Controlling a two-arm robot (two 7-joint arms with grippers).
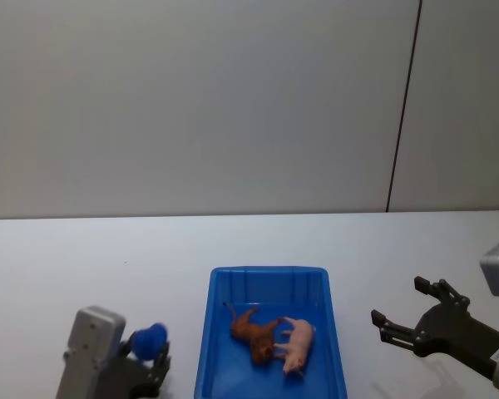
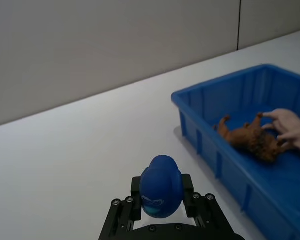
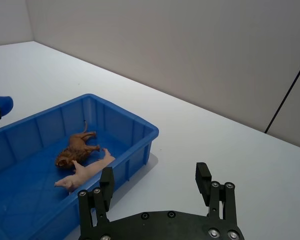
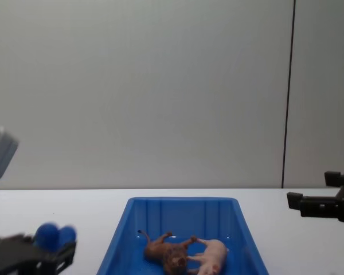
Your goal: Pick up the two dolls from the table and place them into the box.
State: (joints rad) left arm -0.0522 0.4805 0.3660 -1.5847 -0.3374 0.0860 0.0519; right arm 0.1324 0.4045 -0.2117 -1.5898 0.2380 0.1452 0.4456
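Looking at the box (image 1: 269,332), I count both dolls inside it: the lion (image 1: 254,330) and the pig (image 1: 297,345) lie on their sides on its floor, touching, lion to the left and pig to the right, toward the near half. By my reading the task is done as things lie.

What worries me now is the left gripper (image 2: 162,202). It sits low at the near left, just left of the box, and it is clamped on a blue rounded object (image 2: 160,186) that is no part of the job. If I swing that arm right without lifting, I judge it could knock the box's left wall and shove the whole thing, or drop the blue piece in with the dolls. Letting go where it hangs could also send it rolling on the table (image 1: 83,258), since it looks round.

The right gripper (image 1: 407,314) hovers to the right of the box, well clear of its rim, with its fingers spread apart and nothing between them. The pig is the nearer doll to it, down and to its left across the right wall; the lion lies beyond the pig. A careless move left and down from there could clip the rim and tip the box, so I would pull it back rather than across.
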